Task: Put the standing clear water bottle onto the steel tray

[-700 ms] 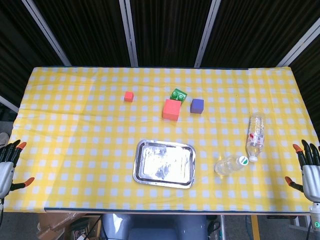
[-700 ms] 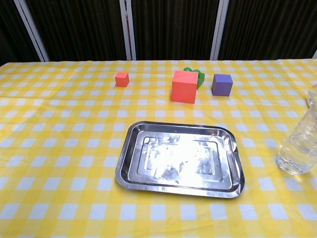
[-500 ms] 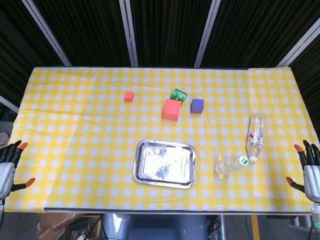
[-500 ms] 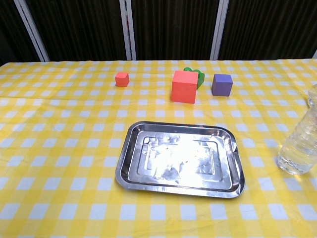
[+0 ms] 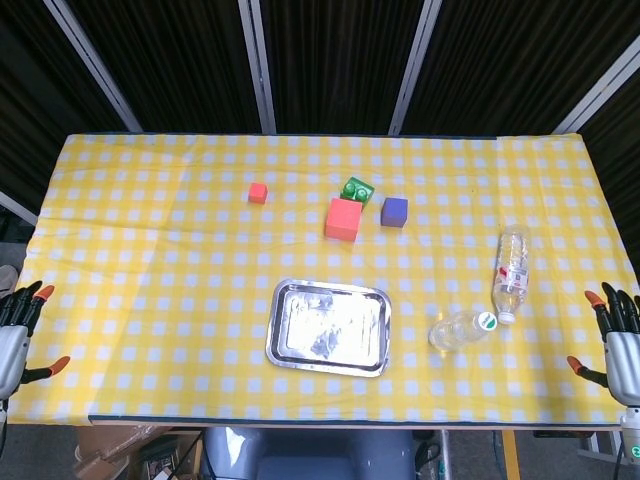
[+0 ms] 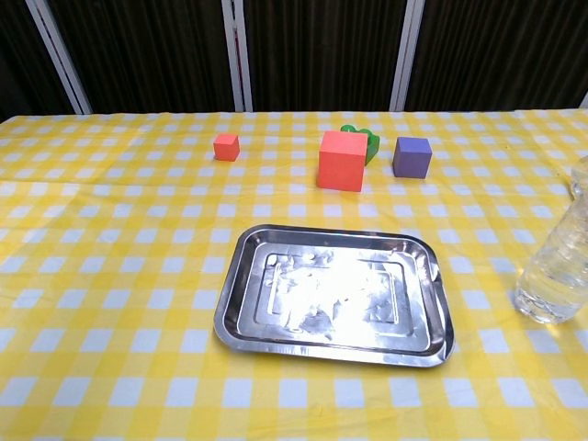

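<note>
The clear water bottle (image 5: 460, 330) with a green cap stands on the yellow checked cloth just right of the steel tray (image 5: 328, 327). In the chest view the bottle (image 6: 556, 266) is at the right edge and the tray (image 6: 333, 292) lies empty in the middle. My left hand (image 5: 12, 340) hangs off the table's left front corner, fingers spread, holding nothing. My right hand (image 5: 620, 345) is off the right front corner, also spread and empty, well right of the bottle. Neither hand shows in the chest view.
A second clear bottle (image 5: 511, 273) with a red label lies on its side behind the standing one. A large red cube (image 5: 343, 218), a green block (image 5: 356, 189), a purple cube (image 5: 394, 211) and a small red cube (image 5: 258, 193) sit further back.
My right hand has sunk very slightly at the table's edge. The bottles, tray and left hand have not moved.
</note>
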Action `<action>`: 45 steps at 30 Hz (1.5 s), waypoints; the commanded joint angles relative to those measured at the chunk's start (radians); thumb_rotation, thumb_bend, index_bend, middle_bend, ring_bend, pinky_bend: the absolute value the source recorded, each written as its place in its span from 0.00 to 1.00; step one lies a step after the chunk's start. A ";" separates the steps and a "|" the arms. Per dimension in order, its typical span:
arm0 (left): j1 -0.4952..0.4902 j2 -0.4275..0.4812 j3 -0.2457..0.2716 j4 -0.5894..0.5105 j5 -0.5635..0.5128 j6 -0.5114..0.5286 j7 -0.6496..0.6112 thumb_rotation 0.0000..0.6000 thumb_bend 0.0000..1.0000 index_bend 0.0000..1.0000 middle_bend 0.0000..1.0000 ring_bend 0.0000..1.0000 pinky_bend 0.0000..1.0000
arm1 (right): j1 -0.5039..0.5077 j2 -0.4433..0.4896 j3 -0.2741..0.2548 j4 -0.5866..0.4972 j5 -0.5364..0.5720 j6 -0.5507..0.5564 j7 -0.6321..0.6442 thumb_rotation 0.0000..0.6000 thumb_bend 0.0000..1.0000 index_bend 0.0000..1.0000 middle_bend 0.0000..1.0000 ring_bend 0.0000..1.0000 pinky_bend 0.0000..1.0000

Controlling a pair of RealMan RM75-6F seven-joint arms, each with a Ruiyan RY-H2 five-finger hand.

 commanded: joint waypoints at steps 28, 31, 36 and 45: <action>0.007 -0.003 0.007 -0.018 0.008 0.008 0.033 1.00 0.15 0.04 0.00 0.00 0.00 | 0.222 0.094 -0.105 -0.172 -0.140 -0.448 0.787 1.00 0.17 0.20 0.05 0.00 0.00; 0.007 -0.004 0.008 -0.020 0.011 0.009 0.039 1.00 0.15 0.04 0.00 0.00 0.00 | 0.247 0.077 -0.101 -0.190 -0.135 -0.479 0.786 1.00 0.17 0.20 0.05 0.00 0.00; 0.006 -0.006 0.006 -0.019 0.004 0.007 0.045 1.00 0.15 0.04 0.00 0.00 0.00 | 0.274 0.040 -0.077 -0.218 -0.079 -0.514 0.741 1.00 0.17 0.23 0.08 0.00 0.00; 0.002 -0.011 0.008 -0.019 0.001 -0.004 0.064 1.00 0.15 0.04 0.00 0.00 0.00 | 0.288 -0.040 -0.020 -0.233 0.037 -0.507 0.667 1.00 0.17 0.34 0.21 0.02 0.00</action>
